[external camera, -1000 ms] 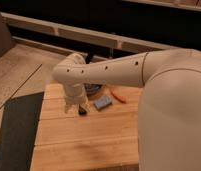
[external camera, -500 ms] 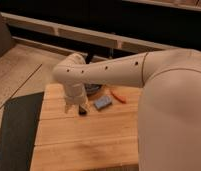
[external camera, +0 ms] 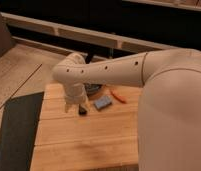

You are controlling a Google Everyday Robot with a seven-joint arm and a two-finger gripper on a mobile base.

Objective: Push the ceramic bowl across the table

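Note:
The ceramic bowl [external camera: 94, 88] is a small dark round bowl at the far side of the light wooden table [external camera: 84, 140]; my white forearm hides most of it. My gripper [external camera: 80, 108] hangs down from the wrist well above the table top, just in front of and left of the bowl. A dark tip shows under the white wrist. A blue rectangular block [external camera: 102, 103] lies just right of the gripper.
A thin orange-red object [external camera: 118, 96] lies right of the blue block. My big white arm and body [external camera: 169, 100] cover the table's right side. A dark mat [external camera: 16, 130] lies on the floor to the left. A dark shelf unit [external camera: 109, 25] stands behind.

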